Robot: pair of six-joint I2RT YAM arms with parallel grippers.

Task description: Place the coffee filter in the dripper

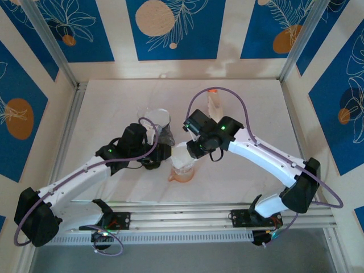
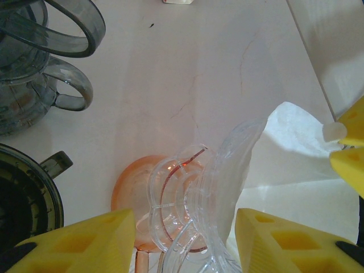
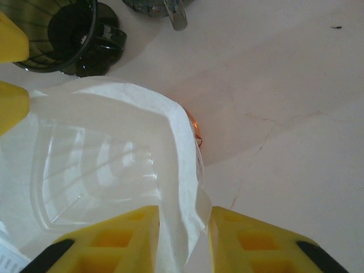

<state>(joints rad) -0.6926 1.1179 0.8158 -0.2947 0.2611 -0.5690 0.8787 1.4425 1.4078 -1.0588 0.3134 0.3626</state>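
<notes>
At the middle of the table (image 1: 244, 102), towards its near edge, the clear dripper (image 2: 182, 227) sits on an orange cup (image 2: 128, 185). The left gripper (image 2: 185, 239) has a jaw on either side of it, but I cannot tell whether they clamp it. The white coffee filter (image 3: 114, 108) lies draped in the dripper's mouth, one edge pinched by the right gripper (image 3: 183, 239); by my judgement, seating it fully and letting go are left.

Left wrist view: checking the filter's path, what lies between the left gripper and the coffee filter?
In the left wrist view, the clear dripper's ribbed wall, straddled by the left gripper, stands between it and the white coffee filter.
</notes>
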